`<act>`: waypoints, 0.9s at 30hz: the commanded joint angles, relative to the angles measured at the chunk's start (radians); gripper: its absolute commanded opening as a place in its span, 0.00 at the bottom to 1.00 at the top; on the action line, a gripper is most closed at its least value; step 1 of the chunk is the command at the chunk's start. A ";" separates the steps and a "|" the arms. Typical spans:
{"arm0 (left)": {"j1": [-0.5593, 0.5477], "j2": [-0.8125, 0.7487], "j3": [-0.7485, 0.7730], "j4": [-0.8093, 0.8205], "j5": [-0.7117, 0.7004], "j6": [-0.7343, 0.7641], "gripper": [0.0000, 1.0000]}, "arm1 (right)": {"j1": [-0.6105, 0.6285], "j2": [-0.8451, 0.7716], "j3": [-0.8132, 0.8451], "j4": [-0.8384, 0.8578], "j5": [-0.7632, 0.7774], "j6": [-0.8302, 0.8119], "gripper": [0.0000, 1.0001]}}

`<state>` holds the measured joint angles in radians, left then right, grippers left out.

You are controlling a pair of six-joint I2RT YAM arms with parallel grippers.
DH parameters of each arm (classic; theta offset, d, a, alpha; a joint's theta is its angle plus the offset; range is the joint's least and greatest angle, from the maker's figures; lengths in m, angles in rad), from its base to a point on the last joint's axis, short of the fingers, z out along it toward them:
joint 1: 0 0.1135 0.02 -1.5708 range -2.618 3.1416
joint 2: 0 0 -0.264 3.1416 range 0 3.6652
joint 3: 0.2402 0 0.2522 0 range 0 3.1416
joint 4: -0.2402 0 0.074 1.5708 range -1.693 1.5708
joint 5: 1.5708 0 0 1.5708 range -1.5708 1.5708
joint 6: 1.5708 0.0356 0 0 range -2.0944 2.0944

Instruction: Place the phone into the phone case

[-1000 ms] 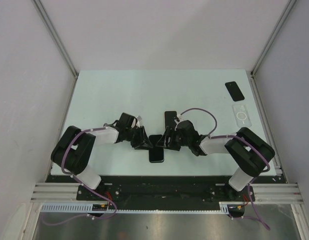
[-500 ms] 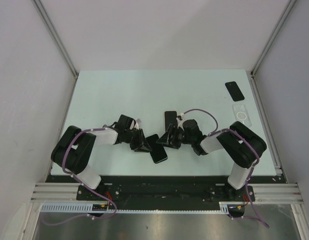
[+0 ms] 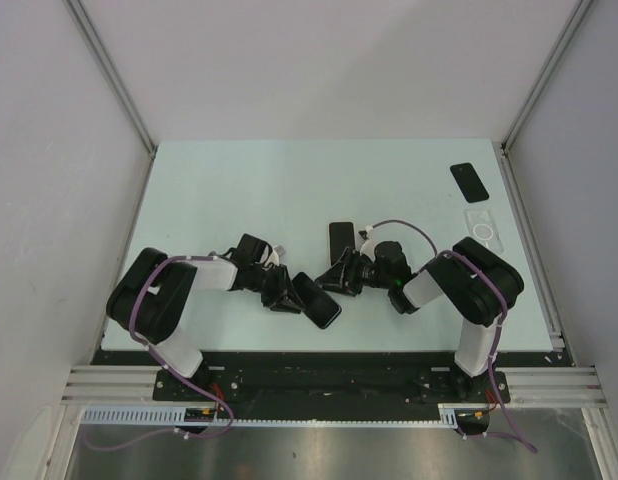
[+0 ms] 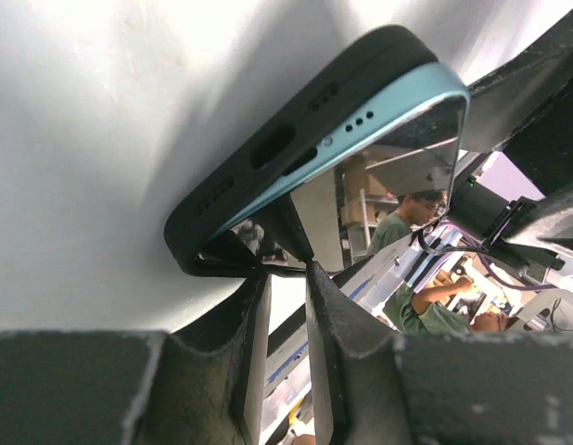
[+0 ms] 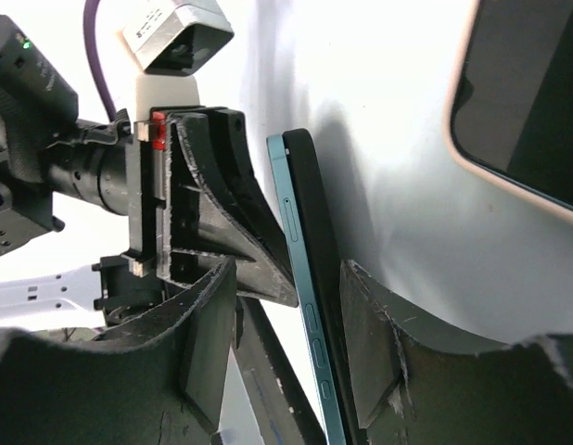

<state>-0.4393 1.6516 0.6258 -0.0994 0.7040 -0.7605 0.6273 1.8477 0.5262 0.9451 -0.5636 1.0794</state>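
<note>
A teal-edged phone (image 3: 319, 302) sits in a black case and stands tilted on its edge near the front middle of the table. My left gripper (image 3: 289, 296) is shut on its near corner. In the left wrist view the fingers (image 4: 254, 315) pinch the corner, the black case (image 4: 268, 148) wraps the teal phone (image 4: 379, 107), and the case lip gapes at that corner. My right gripper (image 3: 336, 280) is open and straddles the phone's long side (image 5: 305, 278). One pad (image 5: 370, 324) lies against the case back and the other stands apart.
A second dark phone (image 3: 340, 238) lies flat just behind the grippers, and shows with a pale rim in the right wrist view (image 5: 523, 102). A third phone (image 3: 469, 181) and a clear case (image 3: 481, 228) lie at the right edge of the table (image 3: 219, 190).
The cased phone has turned from upright to diagonal and shifted slightly right and toward the front. Both grippers moved with it, and the right arm's elbow drew in.
</note>
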 commanded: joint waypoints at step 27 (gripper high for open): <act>-0.018 -0.009 -0.006 0.018 -0.167 0.024 0.25 | 0.015 -0.108 -0.011 -0.131 -0.188 -0.065 0.42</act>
<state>-0.4477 1.6413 0.6247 -0.1139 0.6903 -0.7597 0.6174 1.7660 0.5236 0.8330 -0.6186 1.0119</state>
